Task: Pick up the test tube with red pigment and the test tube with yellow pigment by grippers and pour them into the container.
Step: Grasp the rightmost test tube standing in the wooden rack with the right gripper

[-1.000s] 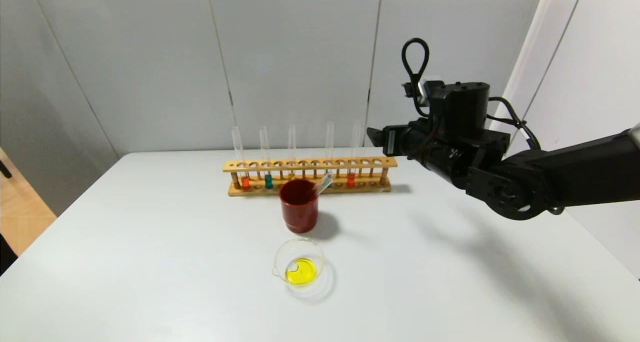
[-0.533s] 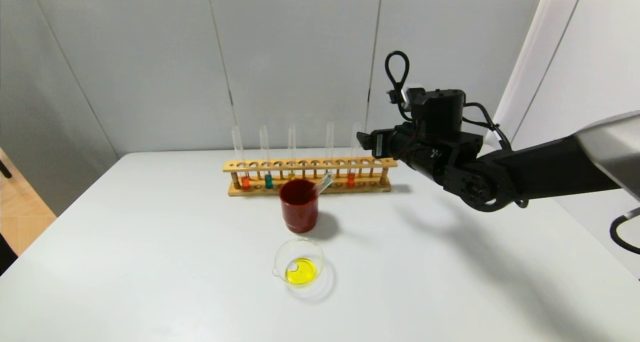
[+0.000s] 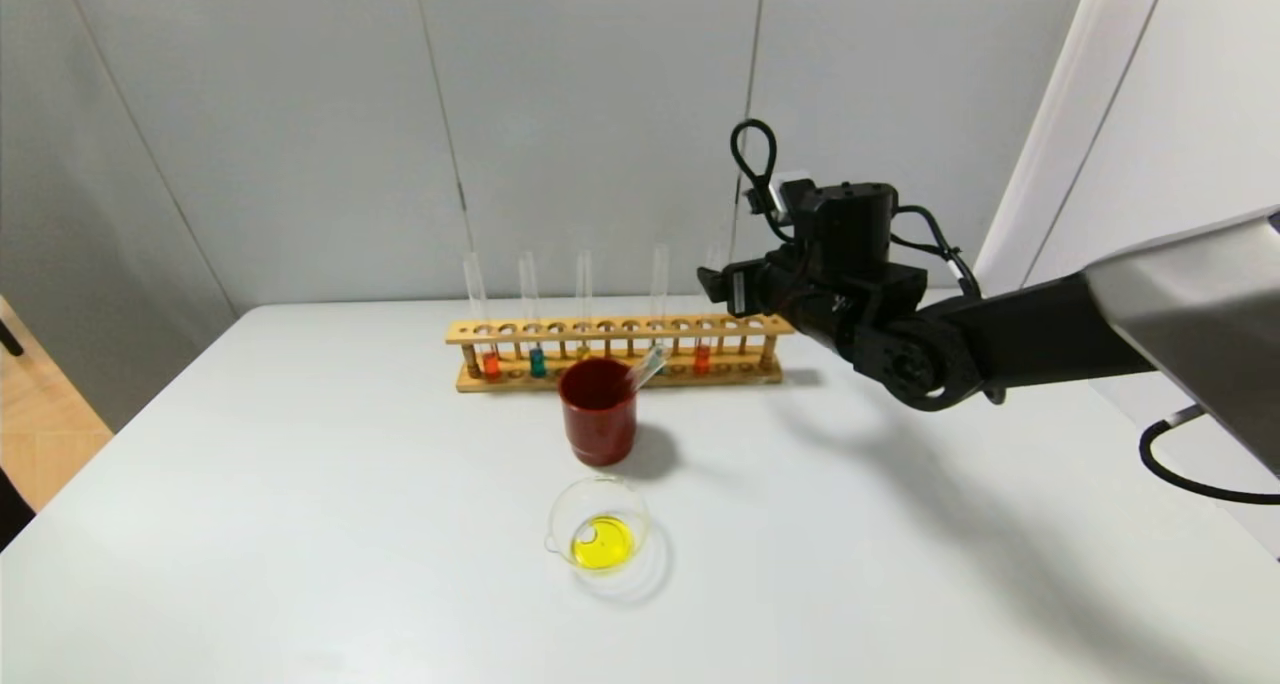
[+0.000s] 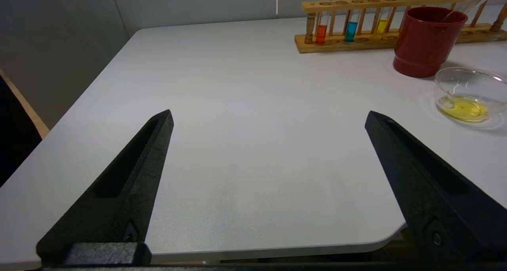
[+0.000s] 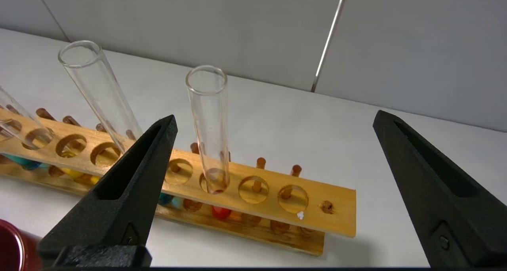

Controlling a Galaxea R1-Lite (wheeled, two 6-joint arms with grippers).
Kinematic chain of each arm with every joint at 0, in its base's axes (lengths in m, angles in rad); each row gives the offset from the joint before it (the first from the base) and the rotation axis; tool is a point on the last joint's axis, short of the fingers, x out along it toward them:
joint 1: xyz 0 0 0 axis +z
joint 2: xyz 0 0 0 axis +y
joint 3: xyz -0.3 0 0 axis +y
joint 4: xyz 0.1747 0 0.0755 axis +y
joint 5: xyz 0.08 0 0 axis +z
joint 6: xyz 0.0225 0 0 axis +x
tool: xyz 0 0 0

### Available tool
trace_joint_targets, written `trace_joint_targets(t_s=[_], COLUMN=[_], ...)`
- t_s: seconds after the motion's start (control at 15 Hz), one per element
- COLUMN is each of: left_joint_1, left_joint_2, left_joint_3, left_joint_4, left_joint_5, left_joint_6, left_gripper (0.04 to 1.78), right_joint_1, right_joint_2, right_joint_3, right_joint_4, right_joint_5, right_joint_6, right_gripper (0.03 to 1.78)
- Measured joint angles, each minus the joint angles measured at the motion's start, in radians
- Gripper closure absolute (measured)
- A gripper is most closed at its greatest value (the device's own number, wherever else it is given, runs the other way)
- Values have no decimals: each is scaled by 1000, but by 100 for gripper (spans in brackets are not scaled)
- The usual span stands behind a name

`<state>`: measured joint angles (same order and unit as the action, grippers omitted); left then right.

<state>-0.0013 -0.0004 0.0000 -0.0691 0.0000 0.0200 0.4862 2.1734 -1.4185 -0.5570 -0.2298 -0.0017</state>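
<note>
The left gripper [image 4: 269, 120] is nearest, low over the front part of the table [image 3: 300, 524], with its jaws wide apart and nothing between them. A bit further stands the container [image 3: 598, 525], a clear glass dish with yellow liquid in it. Just behind it is a dark red cup [image 3: 598, 409] with an empty tube [image 3: 647, 367] leaning inside. Behind the cup is the wooden rack [image 3: 620, 329]. The red tube [image 3: 702, 354] stands upright in the rack, near its right end. The right gripper [image 5: 273, 120] is in the air just beside this tube's upper part, jaws spread wide and holding nothing; the tube is between them but not touched.
</note>
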Motion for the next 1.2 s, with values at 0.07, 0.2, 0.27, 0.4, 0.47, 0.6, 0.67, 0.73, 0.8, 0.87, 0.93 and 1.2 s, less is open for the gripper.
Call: trace_joint_targets(t_s=[0.07, 0.2, 0.27, 0.4, 0.47, 0.6, 0.67, 0.73, 0.8, 0.87, 0.93, 1.2], left_joint_1=[-1, -1, 0, 0, 0, 0, 0, 0, 0, 0, 0, 0], left_joint_2=[0, 0, 0, 0, 0, 0, 0, 0, 0, 0, 0, 0], left_joint_3=[0, 0, 0, 0, 0, 0, 0, 0, 0, 0, 0, 0], left_joint_4=[0, 0, 0, 0, 0, 0, 0, 0, 0, 0, 0, 0], left_joint_5=[0, 0, 0, 0, 0, 0, 0, 0, 0, 0, 0, 0], left_joint_6=[0, 0, 0, 0, 0, 0, 0, 0, 0, 0, 0, 0], left_gripper=[11, 11, 11, 11, 11, 11, 11, 11, 11, 11, 11, 11], right_joint_1=[0, 0, 0, 2, 3, 3, 4, 6, 9, 9, 10, 14], right_joint_2=[6, 18, 22, 31, 35, 43, 46, 49, 52, 55, 59, 74], right_joint_3=[-9, -17, -19, -22, -28, -40, -43, -44, -46, -47, -47, -49], right_joint_4=[1, 1, 1, 4, 4, 4, 4, 4, 4, 3, 1, -2], right_joint_5=[2, 13, 19, 34, 34, 34, 35, 35, 35, 35, 34, 35], right_joint_6=[-2, -3, -2, -2, -1, 0, 0, 0, 0, 0, 0, 0], right_gripper=[8, 8, 8, 8, 8, 8, 8, 8, 8, 8, 8, 8])
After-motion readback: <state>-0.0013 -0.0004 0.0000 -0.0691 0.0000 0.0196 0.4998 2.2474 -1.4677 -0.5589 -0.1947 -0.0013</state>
